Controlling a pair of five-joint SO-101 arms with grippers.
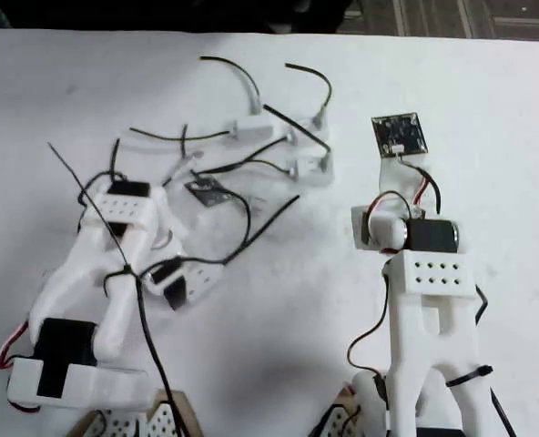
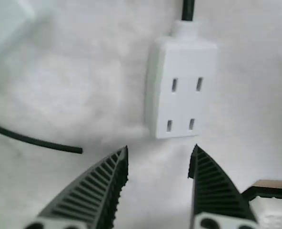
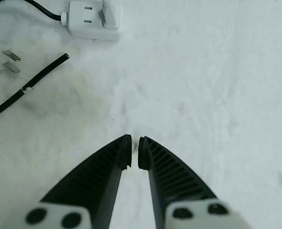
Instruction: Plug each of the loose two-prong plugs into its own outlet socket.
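A white two-socket outlet with a black cord lies flat just ahead of my left gripper, which is open and holds nothing. From above, this outlet sits beside the left gripper at the table's left-centre. My right gripper is shut with nothing in it, over bare white table. Farther off in the right wrist view lie another white outlet and a loose two-prong plug. More white outlets and plugs with black cords are scattered at the back centre.
Loose black cords cross the table between the arms. A cut cord end lies near the left gripper, another near the loose plug. The white table is bare at the right and front centre.
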